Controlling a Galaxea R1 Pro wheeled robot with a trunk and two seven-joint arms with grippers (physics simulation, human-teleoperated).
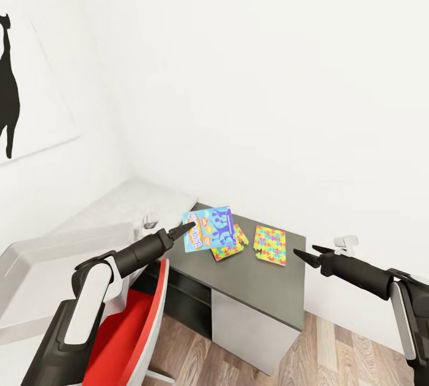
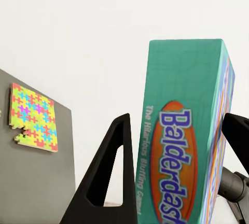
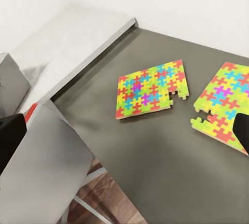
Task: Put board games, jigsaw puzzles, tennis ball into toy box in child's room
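Between the left gripper's two black fingers sat a board game, a flat teal-edged "Balderdash" box pinched across its thin sides and lifted clear of the dark grey cabinet top, its long axis running out along the fingers. In the head view its glossy blue cover hung over the near jigsaw puzzle; a second puzzle lay just beside that one, both thin cards with notched edges. The pale toy box stood to the left, beyond the left arm, so the carrying arm was clearly the nearer. The right gripper hovered spread beside the cabinet, gripping nothing.
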